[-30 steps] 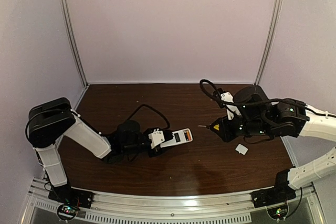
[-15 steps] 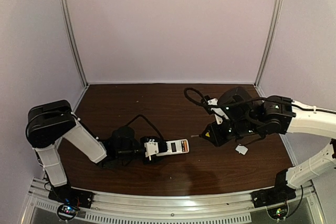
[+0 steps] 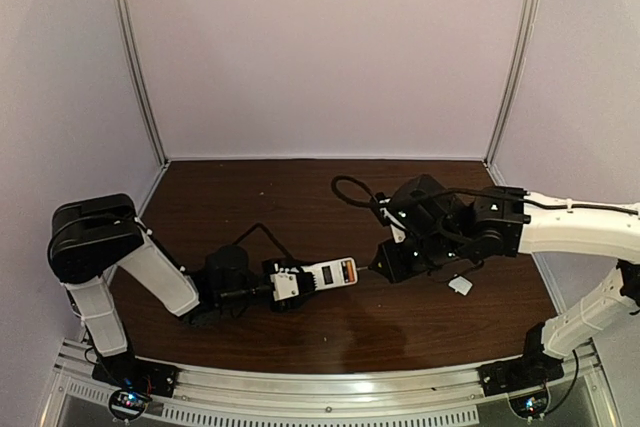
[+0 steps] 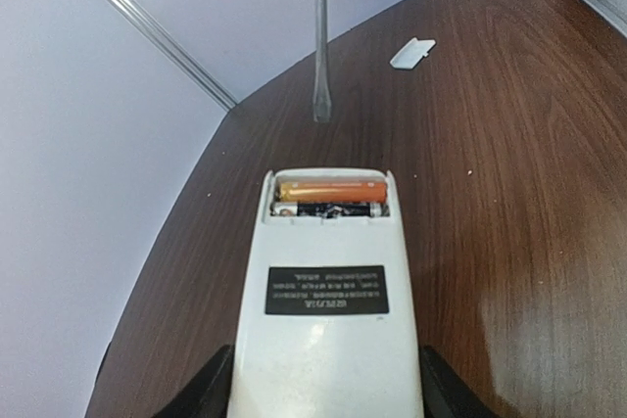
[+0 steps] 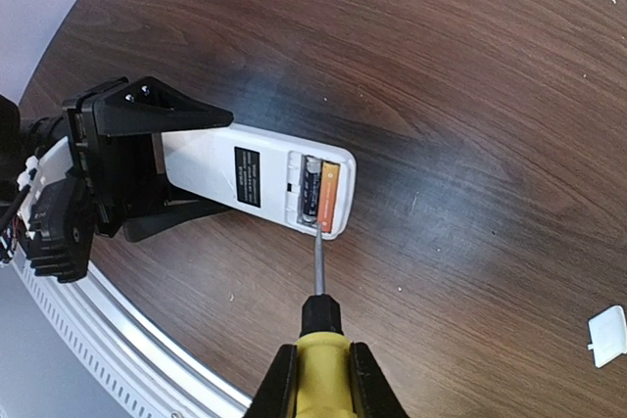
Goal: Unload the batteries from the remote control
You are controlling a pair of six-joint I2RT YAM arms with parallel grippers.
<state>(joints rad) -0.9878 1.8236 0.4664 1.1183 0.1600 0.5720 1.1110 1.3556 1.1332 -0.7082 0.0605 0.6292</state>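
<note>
At the left of the top view, the left arm lies low over the dark wooden table [image 3: 300, 197]. The left claw [image 3: 288, 282] is closed on the near end of the remote control [image 3: 328, 275], with 1 finger pressed against each long side. The left wrist view shows the same hold.

The remote control lies flat with its plain white back up, roughly at the middle of the table, and its free end points right. A dark label sits on the back. Beyond the label the recess is uncovered and both cells lie in it side by side. The orange battery [image 4: 330, 190] is nearest the free end and the dark battery [image 4: 328, 209] is just behind it.

Right of the remote control, the metal shaft of the yellow-handled screwdriver [image 5: 318, 266] points at the recess. In the right wrist view its tip lies at the edge by the orange battery. Whether it touches cannot be told.

The right claw [image 5: 321, 389] is clamped on the yellow handle, with 2 black fingers flanking it.

Further right, a small white cover piece [image 3: 460, 285] lies on the table, well apart from the remote control.
</note>
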